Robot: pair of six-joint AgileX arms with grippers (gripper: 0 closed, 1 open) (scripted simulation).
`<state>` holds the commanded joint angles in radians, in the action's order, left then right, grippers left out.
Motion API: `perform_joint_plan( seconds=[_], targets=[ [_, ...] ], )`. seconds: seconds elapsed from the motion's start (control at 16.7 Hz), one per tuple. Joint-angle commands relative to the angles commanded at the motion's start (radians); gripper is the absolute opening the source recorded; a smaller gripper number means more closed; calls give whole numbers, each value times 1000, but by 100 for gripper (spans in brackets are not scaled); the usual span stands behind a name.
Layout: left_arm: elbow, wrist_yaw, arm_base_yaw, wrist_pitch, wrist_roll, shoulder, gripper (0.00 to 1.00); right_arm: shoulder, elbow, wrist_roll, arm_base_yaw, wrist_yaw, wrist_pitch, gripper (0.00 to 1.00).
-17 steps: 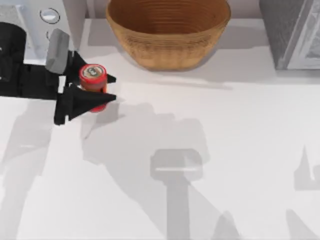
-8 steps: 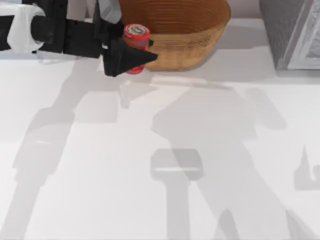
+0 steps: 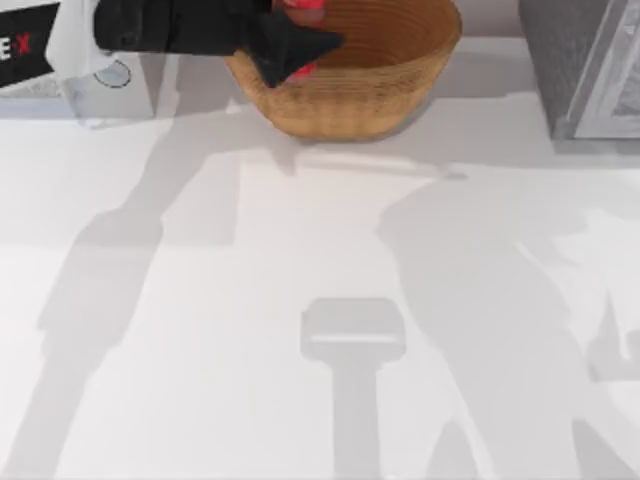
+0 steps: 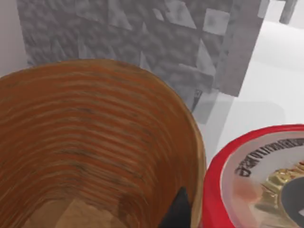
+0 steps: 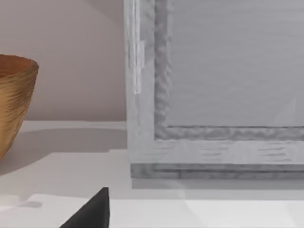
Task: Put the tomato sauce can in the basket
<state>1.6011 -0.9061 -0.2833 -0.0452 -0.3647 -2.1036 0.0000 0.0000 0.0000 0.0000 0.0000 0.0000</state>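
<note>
Starting at the left of your top view, the left arm reaches in from the upper left corner, passing over a white appliance [image 3: 105, 85] that stands at the table's [image 3: 300, 300] far left edge. Its left gripper [image 3: 300, 45] sits over the left rim of the basket [image 3: 380, 90], with the dark fingers [image 3: 290, 50] closed around the tomato sauce can [image 3: 305, 10], held above the basket's inner left side. You see only slivers of the can's red between the fingers from above. From the left wrist view, the can [image 4: 259, 180] shows a bright red rim around a pale round top with dark printed lettering and a gold and black mark, and it hangs just beside the basket's ribbed, tan-brown inner wall [image 4: 85, 142]. The basket is a wide woven bowl at the table's far edge, centre. Further right, a grey cabinet [image 3: 585, 65] stands at the far right corner. Your right wrist view shows one dark fingertip [image 5: 92, 211] of the right gripper low over the table; you cannot tell how it stands.
</note>
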Motion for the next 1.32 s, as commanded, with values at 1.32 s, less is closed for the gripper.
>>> perform_joint_plan(
  seconds=[1.32],
  targets=[
    [212, 424, -52, 230, 236, -115, 0, 0, 0, 0, 0, 0, 0, 100]
  ],
)
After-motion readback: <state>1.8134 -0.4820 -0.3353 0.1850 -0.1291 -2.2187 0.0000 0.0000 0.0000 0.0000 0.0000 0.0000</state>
